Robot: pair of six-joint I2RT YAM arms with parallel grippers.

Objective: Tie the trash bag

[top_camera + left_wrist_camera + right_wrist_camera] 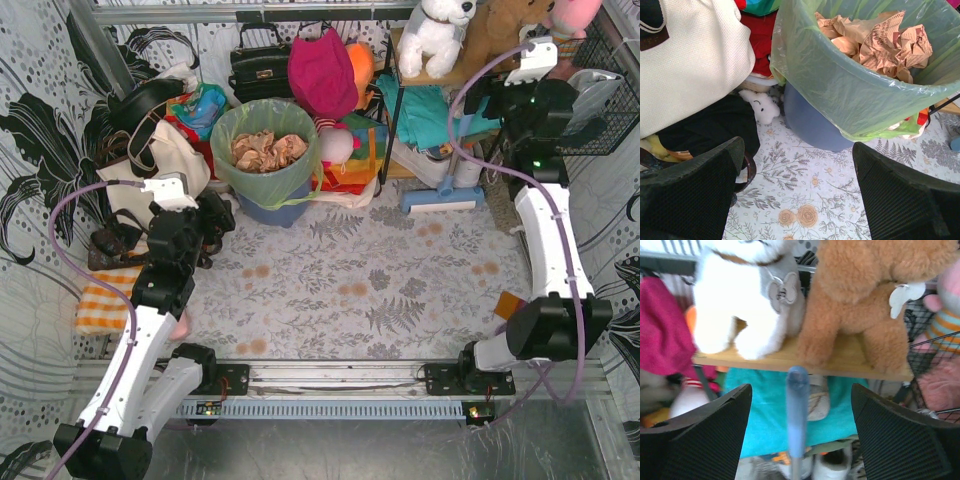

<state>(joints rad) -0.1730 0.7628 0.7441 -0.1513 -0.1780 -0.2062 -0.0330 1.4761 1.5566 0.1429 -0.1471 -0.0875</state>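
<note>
1. The trash bag (pixel 840 85) lines the blue bin (pixel 810 125) at the table's (pixel 350 290) far side; a hard tug could tear it.
2. Left gripper (pixel 797 150), open nearby, might snag the tote bag (pixel 695 65).
3. Right gripper (pixel 801 390), open, faces a shelf (pixel 840 367) close ahead.

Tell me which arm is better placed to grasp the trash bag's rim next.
Left, likely. The left gripper, open, faces the trash bag close ahead; the right gripper, also open, points at plush toys on a shelf.

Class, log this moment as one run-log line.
left gripper open, facing trash bag | right gripper open, facing shelf | trash bag untied
</note>
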